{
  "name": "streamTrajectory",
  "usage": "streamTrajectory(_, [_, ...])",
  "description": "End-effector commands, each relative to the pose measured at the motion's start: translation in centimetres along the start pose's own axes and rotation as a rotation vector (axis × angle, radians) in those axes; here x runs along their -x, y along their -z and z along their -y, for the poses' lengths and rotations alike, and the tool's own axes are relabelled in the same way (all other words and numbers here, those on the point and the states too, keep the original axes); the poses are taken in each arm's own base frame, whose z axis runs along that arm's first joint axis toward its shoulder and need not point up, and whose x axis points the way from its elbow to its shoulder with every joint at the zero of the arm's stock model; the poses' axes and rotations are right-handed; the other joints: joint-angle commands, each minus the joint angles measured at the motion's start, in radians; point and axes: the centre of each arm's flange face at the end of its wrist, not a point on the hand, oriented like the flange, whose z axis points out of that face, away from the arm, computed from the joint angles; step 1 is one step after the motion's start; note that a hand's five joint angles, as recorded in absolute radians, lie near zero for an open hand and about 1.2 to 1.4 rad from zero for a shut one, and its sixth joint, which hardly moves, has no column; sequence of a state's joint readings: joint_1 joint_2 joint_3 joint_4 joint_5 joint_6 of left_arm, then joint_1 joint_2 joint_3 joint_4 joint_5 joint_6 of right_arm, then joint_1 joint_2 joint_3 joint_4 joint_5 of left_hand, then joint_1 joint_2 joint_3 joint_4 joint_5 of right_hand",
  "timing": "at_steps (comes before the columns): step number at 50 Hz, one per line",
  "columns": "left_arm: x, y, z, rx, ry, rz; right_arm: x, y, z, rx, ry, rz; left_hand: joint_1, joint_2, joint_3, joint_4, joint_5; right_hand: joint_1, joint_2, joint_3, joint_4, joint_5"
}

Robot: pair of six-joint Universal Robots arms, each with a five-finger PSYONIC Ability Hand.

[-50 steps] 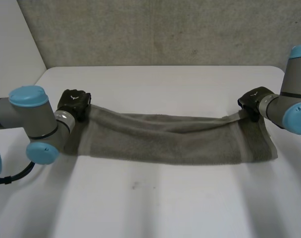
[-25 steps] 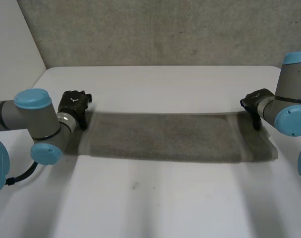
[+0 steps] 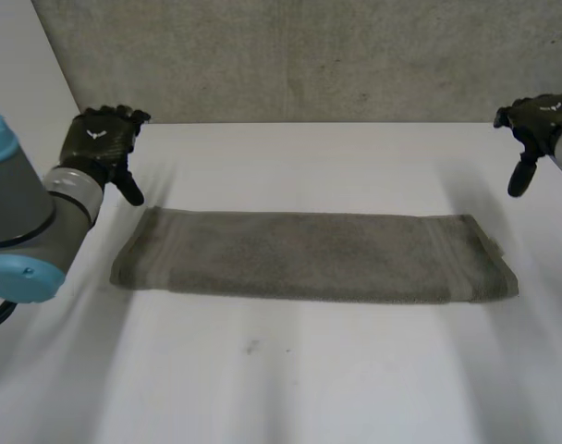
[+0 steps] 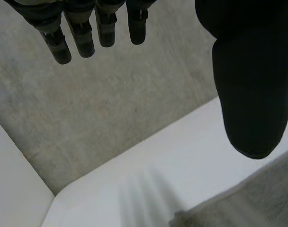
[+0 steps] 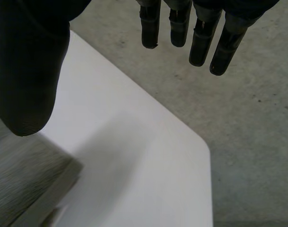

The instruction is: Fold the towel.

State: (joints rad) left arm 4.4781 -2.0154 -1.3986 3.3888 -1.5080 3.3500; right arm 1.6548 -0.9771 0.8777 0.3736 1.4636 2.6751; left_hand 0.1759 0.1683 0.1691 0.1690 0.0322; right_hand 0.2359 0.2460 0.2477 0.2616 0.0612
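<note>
At the white table's (image 3: 290, 388) far corners, you see L hand (image 3: 98, 143) and R hand (image 3: 538, 125) raised, fingers straight, released, holding nothing. Half a sec ago both sat at the ends of the grey towel (image 3: 309, 256); now they're clear. It lies mid-table, folded lengthwise, a long flat band.

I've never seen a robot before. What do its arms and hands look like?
The left arm is a thick grey tube with rounded light-blue caps. The left hand and right hand are black, each with a small white mark on its back, slim fingers and a broad thumb.
</note>
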Motion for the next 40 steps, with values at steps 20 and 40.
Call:
streamTrajectory(20, [-3.3, 8.4, 12.1, 0.105, 0.226, -0.097, 7.2, 4.6, -13.0, 0.059, 0.116, 0.148, -0.001, 0.007, 0.006, 0.006, -0.031, 0.025, 0.015, 0.013, -0.001, 0.025])
streamTrajectory(40, [-4.5, 8.1, 10.5, 0.158, 0.231, -0.129, -4.2, 1.0, -15.5, 0.16, 0.295, -0.159, 0.002, 0.01, 0.009, 0.009, -0.028, 1.16, 1.15, 1.149, 1.135, 1.161])
